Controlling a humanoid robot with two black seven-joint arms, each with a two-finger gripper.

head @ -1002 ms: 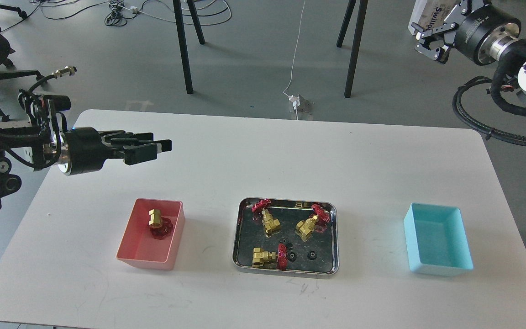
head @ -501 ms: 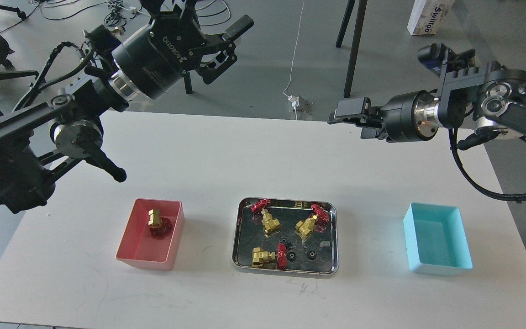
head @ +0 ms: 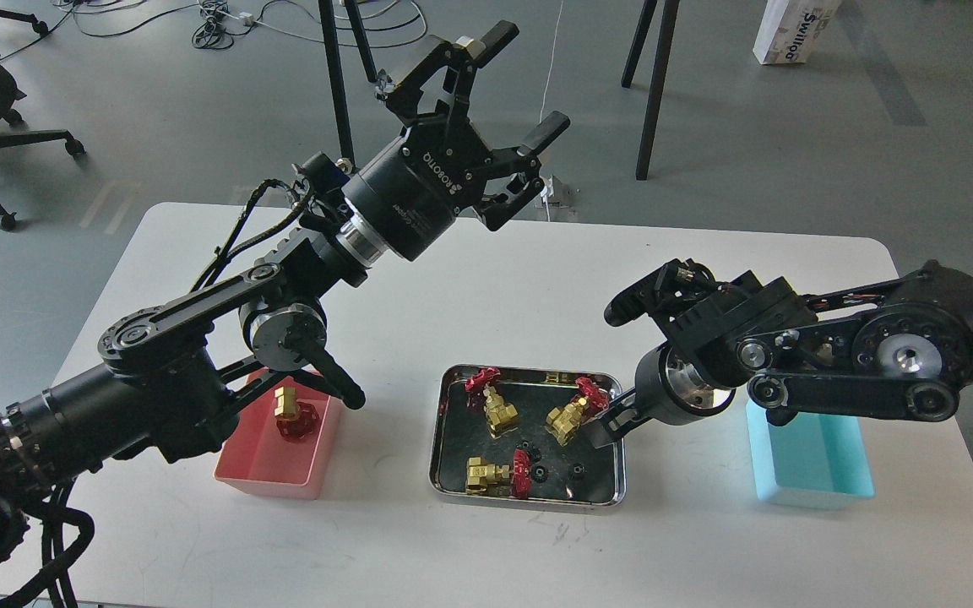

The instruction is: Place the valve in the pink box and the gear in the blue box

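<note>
One valve (head: 292, 414) lies in the pink box (head: 271, 464) at the left, partly behind my left arm. Three more valves (head: 493, 404) (head: 569, 415) (head: 495, 475) lie in the steel tray (head: 529, 504) with three tiny black gears (head: 540, 473) (head: 576, 469) (head: 524, 446). The blue box (head: 807, 464) stands at the right, its far end hidden by my right arm. My left gripper (head: 527, 84) is open and empty, raised high above the table's far side. My right gripper (head: 603, 429) points down over the tray's right part, beside a valve; its fingers show dark and cannot be told apart.
The white table (head: 486, 557) ends close behind the left gripper. Black stand legs (head: 651, 93) and cables are on the floor beyond. A white carton (head: 790, 29) stands at the far right on the floor. My left forearm crosses above the pink box.
My left arm has swung right and forward, gripper still open and high. My right arm has dropped from above the table's far edge down to the tray's right side.
</note>
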